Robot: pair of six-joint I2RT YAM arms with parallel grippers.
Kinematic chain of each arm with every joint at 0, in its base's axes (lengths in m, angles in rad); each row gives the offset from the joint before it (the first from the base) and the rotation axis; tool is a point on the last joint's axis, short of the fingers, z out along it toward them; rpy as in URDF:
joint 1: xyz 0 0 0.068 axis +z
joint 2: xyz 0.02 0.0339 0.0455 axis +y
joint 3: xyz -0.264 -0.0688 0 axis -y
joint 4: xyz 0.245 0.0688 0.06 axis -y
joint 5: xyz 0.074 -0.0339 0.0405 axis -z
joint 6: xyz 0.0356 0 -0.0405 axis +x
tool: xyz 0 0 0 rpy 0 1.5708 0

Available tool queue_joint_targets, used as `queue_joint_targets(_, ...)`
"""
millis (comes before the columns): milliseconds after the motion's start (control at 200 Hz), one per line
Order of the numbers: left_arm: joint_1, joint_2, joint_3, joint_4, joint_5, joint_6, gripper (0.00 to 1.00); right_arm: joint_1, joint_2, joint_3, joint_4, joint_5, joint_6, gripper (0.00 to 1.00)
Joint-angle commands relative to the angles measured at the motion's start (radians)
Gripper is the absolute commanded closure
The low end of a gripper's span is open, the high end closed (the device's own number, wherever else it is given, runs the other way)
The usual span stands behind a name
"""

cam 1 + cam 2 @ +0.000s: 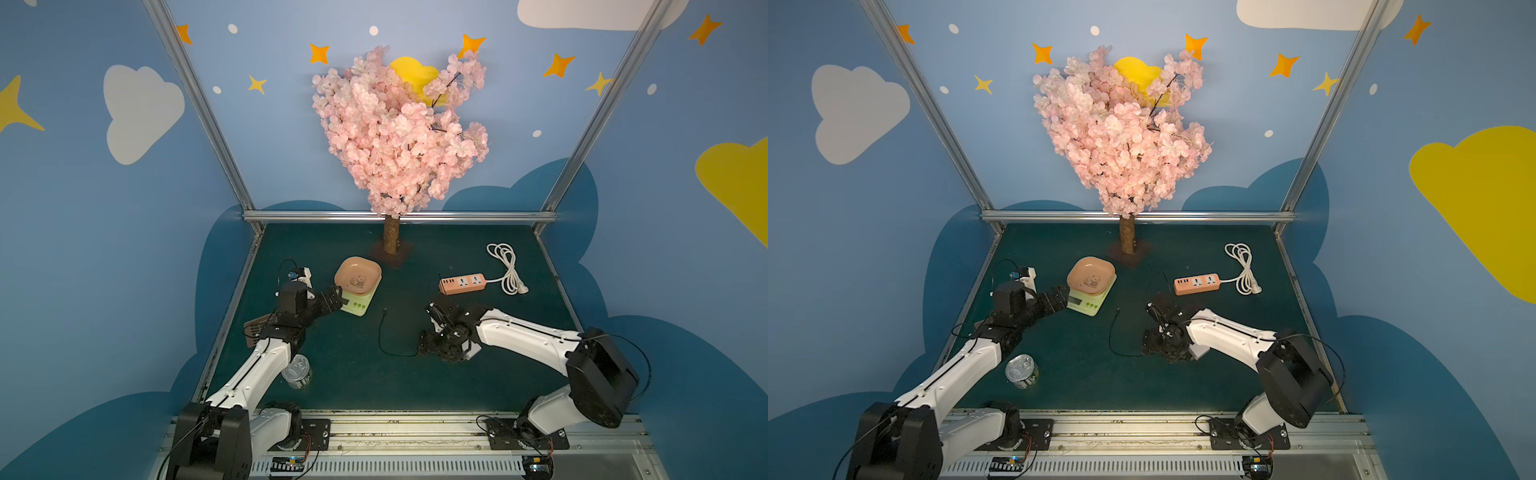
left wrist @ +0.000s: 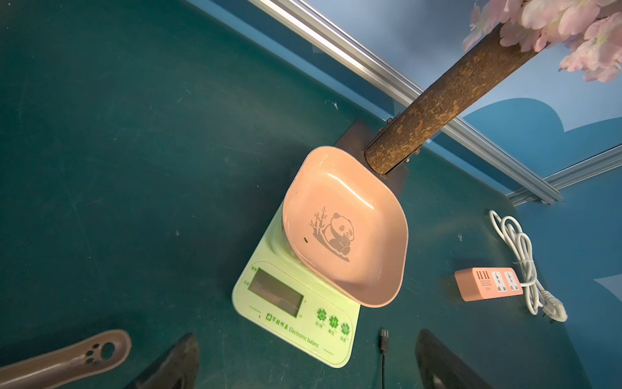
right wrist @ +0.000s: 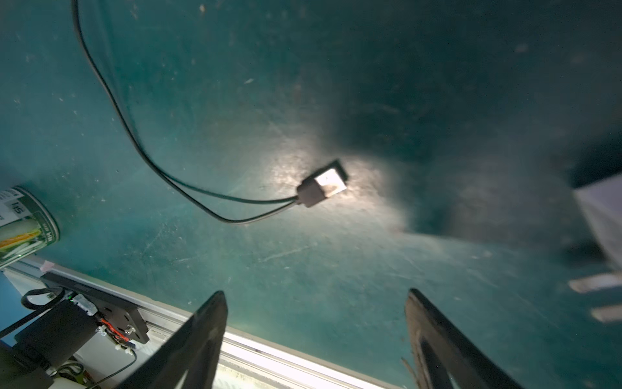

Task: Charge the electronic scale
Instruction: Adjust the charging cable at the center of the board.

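1. Dark green mat (image 1: 457,249) covers the tabletop, w/ blue cloud-and-star walls on three sides.
2. L gripper (image 1: 334,300): jaws wide apart, nothing btwn them. It points at the near-left corner of the electronic scale (image 1: 355,306), tips just beside it; can't tell if they touch.
3. R gripper (image 3: 316,294): fingers (image 3: 202,336) apart, holding nothing, low over the mat right of centre. A USB plug (image 3: 319,188) lies on the mat just ahead of the tips, not btwn them.
4. Scale sits left of centre, mid-depth: pale green body, dark display and green buttons facing the near side. A peach panda tray (image 2: 346,229) rests on top and overhangs the body.
5. Black cable (image 1: 380,332) runs from the USB plug in a curve across the mat. Its small plug end (image 2: 383,336) lies just right of the scale, apart from it (not plugged in).
6. White block (image 3: 602,215) w/ two prongs shows at the edge of the R wrist view, blurred.
7. Orange-pink power strip (image 1: 463,284) lies flat on the right, farther back than the R gripper. Its white cord (image 1: 509,270) is coiled to the right of it, plug loose on the mat.
8. Tin can (image 1: 1022,371) stands upright near left, beside the L arm.
9. Brown utensil w/ a paw-print handle (image 2: 67,360) lies at the left edge, partly under the L arm.
10. Pink blossom tree (image 1: 399,133) stands at far centre, its base plate just behind the tray.
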Motion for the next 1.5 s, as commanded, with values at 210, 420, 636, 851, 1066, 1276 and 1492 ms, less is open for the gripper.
queue_joint_targets(210, -0.001, -0.007, -0.040, 0.034, 0.015, -0.002, 0.00, 0.068, 0.146, 0.087, -0.005, 0.003, 0.026, 0.29)
queue_joint_targets(420, -0.001, -0.005, -0.048, 0.041, 0.021, -0.003, 0.00, 0.076, 0.199, 0.110, -0.007, -0.002, 0.031, 0.39)
queue_joint_targets(636, -0.002, -0.002, -0.050, 0.048, 0.028, -0.006, 0.00, 0.065, 0.261, 0.183, -0.079, 0.031, -0.011, 0.45)
queue_joint_targets(851, -0.001, 0.004, -0.051, 0.047, 0.027, -0.006, 0.00, 0.057, 0.265, 0.209, -0.082, 0.046, -0.031, 0.34)
queue_joint_targets(1066, -0.001, 0.018, -0.046, 0.055, 0.040, -0.014, 0.01, 0.009, 0.294, 0.230, -0.082, 0.055, -0.060, 0.31)
queue_joint_targets(1276, -0.001, 0.020, -0.047, 0.051, 0.042, -0.021, 0.01, -0.007, 0.327, 0.264, -0.094, 0.069, -0.079, 0.34)
queue_joint_targets(1492, -0.004, 0.028, -0.047, 0.055, 0.081, -0.039, 0.02, 0.012, 0.351, 0.276, -0.106, 0.100, -0.084, 0.42)
